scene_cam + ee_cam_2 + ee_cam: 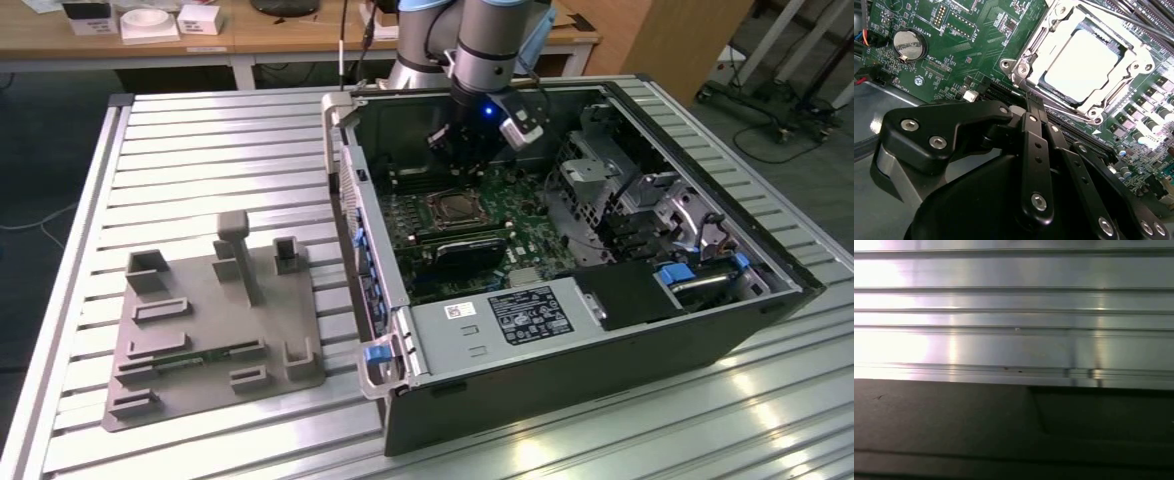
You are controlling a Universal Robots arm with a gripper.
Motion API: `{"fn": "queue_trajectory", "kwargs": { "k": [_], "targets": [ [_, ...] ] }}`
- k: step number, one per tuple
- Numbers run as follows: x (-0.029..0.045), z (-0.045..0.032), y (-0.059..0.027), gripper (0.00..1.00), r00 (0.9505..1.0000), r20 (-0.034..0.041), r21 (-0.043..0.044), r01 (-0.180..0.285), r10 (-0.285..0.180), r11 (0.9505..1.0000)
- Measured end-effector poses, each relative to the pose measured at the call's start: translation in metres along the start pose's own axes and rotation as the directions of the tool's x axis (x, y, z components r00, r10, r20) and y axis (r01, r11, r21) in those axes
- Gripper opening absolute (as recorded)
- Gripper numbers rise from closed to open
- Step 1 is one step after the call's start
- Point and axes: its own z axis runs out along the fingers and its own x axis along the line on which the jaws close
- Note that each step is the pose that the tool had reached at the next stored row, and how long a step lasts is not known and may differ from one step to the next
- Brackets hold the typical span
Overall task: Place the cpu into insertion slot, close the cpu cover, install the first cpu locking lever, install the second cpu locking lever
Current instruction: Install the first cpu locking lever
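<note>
a ribbed aluminium worktop is carrying the scene, with a wooden desk standing behind it. on the exterior view's left a grey fixture plate with upright holders is lying flat on the ribs. just beside it, toward the exterior view's right, an open computer case is lying on its side and showing its green motherboard.

the arm is reaching down into the case from the far side. its hand is hanging above the board, near the insertion slot but apart from it.

in the second wrist view the black fingers are running close together to a narrow tip, and nothing is sitting between them. the cpu is lying flat inside the slot, its pale metal top facing up. the cpu cover is lying down over it, framing the chip through its window. whether the locking levers are latched, i cannot tell. a coin battery is sitting on the board, well apart from the socket.

in the first wrist view the worktop's ribs are running across above a dark flat panel.
</note>
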Motion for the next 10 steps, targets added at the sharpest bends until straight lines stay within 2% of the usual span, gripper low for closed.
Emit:
{"fn": "queue_trajectory", "kwargs": {
  "k": [10],
  "targets": [
    [-0.0012,0.0007,-0.0028,0.1,0.9999,0.0,0.0028,-0.011,0.011,0.9999]
  ]
}}
